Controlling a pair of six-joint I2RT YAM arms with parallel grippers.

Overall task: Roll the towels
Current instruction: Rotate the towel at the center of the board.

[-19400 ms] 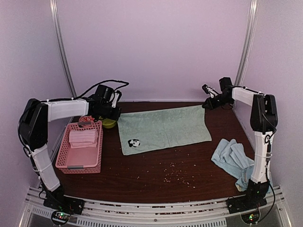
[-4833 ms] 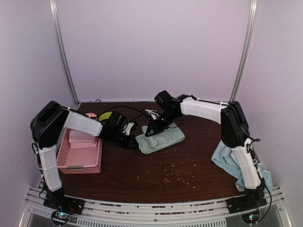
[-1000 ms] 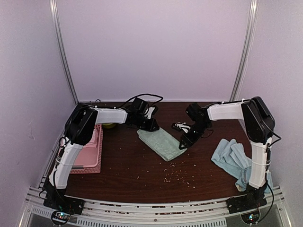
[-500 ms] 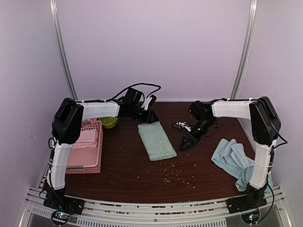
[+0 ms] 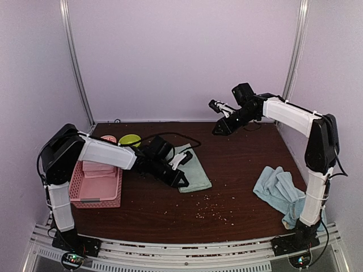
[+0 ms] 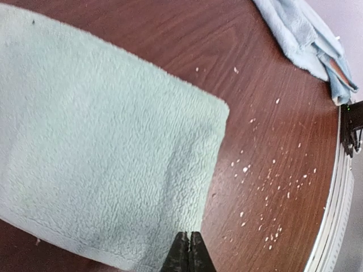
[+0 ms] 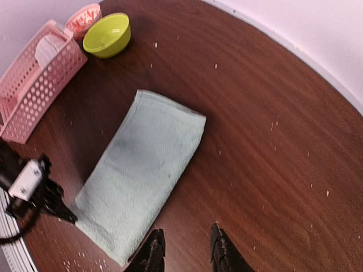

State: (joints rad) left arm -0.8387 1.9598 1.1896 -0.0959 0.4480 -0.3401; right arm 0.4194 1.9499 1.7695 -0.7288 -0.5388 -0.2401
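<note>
Mint towel (image 5: 198, 173) folded in a strip, mid desk, a bit L of ctr. L gripper (image 6: 188, 250) fingers pressed together at its near end; can't tell if cloth's pinched. R gripper (image 7: 186, 229) parted, empty, up nr back edge. Blue towel (image 5: 278, 190) crumpled by R edge.

green towel (image 5: 198, 175) — partly behind left arm (image 5: 108, 153), blue towel (image 6: 309, 39) partly behind right arm

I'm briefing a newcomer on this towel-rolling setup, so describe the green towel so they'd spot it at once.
On the dark wooden table, look right of the pink basket, near the middle. The green towel lies flat there, folded into a narrow strip, unlike the blue towel crumpled in a heap at the right edge.
</note>
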